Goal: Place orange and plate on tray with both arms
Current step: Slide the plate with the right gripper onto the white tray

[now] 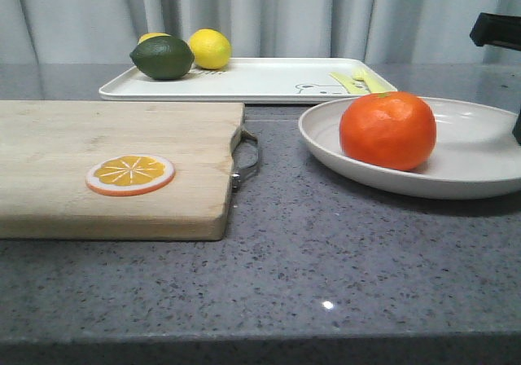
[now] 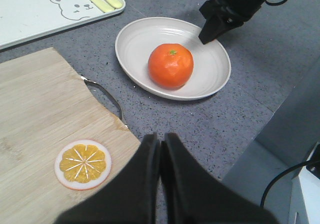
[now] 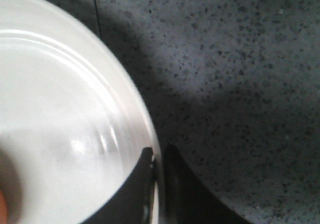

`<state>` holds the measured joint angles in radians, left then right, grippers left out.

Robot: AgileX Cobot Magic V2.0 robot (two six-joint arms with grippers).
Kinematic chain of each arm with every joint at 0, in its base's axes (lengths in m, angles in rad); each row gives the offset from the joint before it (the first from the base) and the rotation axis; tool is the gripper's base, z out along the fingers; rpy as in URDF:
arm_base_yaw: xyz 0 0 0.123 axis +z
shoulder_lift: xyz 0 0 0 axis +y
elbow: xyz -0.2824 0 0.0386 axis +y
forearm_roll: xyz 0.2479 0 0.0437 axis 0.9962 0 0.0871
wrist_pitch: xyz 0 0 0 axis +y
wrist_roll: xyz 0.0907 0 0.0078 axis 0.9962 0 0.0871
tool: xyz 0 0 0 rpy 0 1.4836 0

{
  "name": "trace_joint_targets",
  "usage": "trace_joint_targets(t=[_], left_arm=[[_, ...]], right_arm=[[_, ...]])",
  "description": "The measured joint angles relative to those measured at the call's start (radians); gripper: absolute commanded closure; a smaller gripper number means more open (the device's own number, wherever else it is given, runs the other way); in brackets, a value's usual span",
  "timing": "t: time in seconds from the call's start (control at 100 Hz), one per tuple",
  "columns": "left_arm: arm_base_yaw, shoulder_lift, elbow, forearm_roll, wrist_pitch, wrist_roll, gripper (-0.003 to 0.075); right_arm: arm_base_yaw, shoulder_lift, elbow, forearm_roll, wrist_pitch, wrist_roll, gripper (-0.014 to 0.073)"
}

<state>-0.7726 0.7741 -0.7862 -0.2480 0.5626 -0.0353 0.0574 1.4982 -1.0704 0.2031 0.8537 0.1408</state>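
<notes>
The orange (image 1: 387, 129) sits in the off-white plate (image 1: 480, 157) at the right of the grey table; both show in the left wrist view, orange (image 2: 170, 65) and plate (image 2: 212, 81). The white tray (image 1: 260, 80) with a bear drawing lies at the back. My right gripper (image 3: 159, 156) is shut on the plate's rim (image 3: 142, 111), one finger inside, one outside; it also shows in the left wrist view (image 2: 209, 34). My left gripper (image 2: 160, 141) is shut and empty, above the table beside the cutting board's edge.
A wooden cutting board (image 1: 73, 149) with a metal handle (image 1: 248, 160) lies at the left and carries an orange slice disc (image 1: 130, 174). On the tray are a green lime (image 1: 162, 58), a yellow lemon (image 1: 210, 48) and yellow cutlery (image 1: 358, 81).
</notes>
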Motion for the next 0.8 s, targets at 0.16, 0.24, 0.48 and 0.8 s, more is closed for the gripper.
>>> trace_joint_targets(t=[0.16, 0.24, 0.48, 0.8], left_arm=[[0.0, 0.0, 0.0, 0.0, 0.0, -0.002, 0.0739], [0.0, 0.0, 0.0, 0.0, -0.004, -0.002, 0.0739], [0.0, 0.0, 0.0, 0.0, -0.018, -0.002, 0.0739], [0.0, 0.0, 0.0, 0.0, -0.018, -0.002, 0.0739]], right_arm=[[0.0, 0.0, -0.057, 0.056, 0.02, -0.061, 0.0654], [0.0, 0.007, -0.102, 0.088, 0.022, -0.085, 0.0654], [0.0, 0.133, -0.323, 0.179, 0.065, -0.127, 0.0654], [0.002, 0.401, -0.697, 0.193, 0.152, -0.129, 0.0654]])
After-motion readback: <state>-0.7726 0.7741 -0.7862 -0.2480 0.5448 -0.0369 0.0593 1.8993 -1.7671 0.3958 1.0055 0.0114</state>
